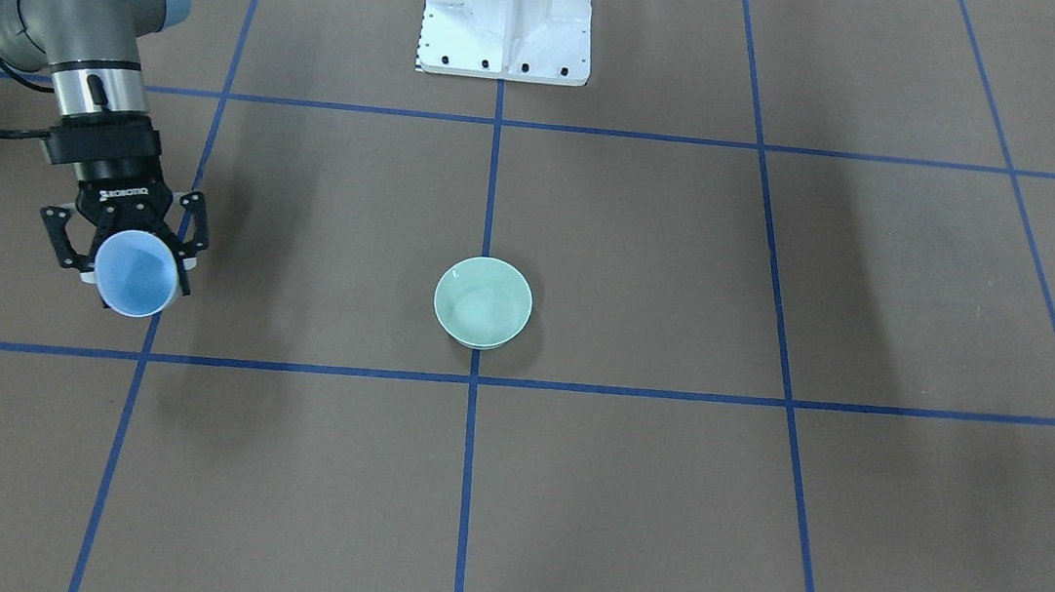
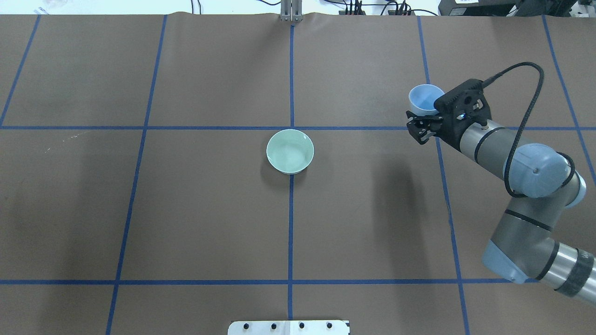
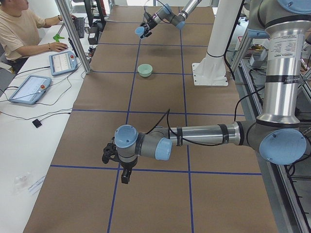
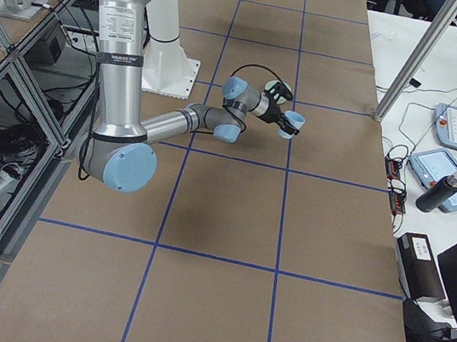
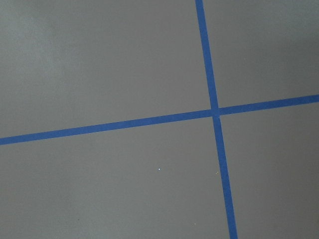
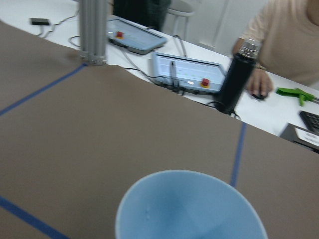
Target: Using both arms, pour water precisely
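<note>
My right gripper (image 1: 125,256) is shut on a light-blue cup (image 1: 136,274) and holds it above the table, its mouth tilted away from the robot. The cup also shows in the overhead view (image 2: 423,98) and fills the bottom of the right wrist view (image 6: 189,209). A pale-green bowl (image 1: 483,301) stands on the table's centre line, well to the side of the cup (image 2: 290,151). My left gripper (image 3: 116,162) shows only in the exterior left view, low over a blue tape crossing far from the bowl; it is open.
The white bolted pedestal (image 1: 508,15) stands behind the bowl. Blue tape lines (image 5: 214,112) grid the brown table. An operator (image 3: 19,29), teach pendants (image 3: 60,60) and a black bottle (image 4: 441,190) are along the far side bench, beside an aluminium post (image 6: 93,30).
</note>
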Controlling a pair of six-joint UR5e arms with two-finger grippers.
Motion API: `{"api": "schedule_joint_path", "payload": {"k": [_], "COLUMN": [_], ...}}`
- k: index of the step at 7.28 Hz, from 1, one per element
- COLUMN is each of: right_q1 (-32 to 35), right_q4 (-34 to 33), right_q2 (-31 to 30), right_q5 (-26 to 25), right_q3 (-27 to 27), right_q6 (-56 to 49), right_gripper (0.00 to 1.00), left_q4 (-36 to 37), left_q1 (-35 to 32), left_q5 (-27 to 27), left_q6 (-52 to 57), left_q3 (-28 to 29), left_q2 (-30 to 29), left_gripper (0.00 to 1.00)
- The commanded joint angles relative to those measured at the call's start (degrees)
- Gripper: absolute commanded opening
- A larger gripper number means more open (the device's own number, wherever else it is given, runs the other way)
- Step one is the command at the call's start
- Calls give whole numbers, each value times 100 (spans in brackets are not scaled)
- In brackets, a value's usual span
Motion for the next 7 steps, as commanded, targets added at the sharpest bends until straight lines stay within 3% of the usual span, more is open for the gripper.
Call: {"api": "schedule_joint_path", "payload": {"k": [1,2,3,4,5,7], "right_q1": [-18,-70,-70,-79,-175,-368], "right_q4": [-65,-161,-1050,-2207,-2836,-3429], "right_q2": [768,945,1434,1935,2184,2309], "right_q5": [1467,1673,2223,2394,2404,2405], "right_q3": [-120,-191,-261,-253,-262,-297], "right_q6": [-714,-778,-874,-1032,-1033,-1034], "right_gripper": [0,0,0,0,0,0], "left_q4": [-3,6,14,14,14,14], "left_q1": [0,0,0,0,0,0], "left_q5": [-1,8,-1,-1,-1,-1], "left_q6": [0,-18,-18,0,0,0], "left_q3": [9,9,27,36,62,80], "left_q2": [0,0,0,0,0,9], "left_gripper": [100,100,100,100,100,100]}}
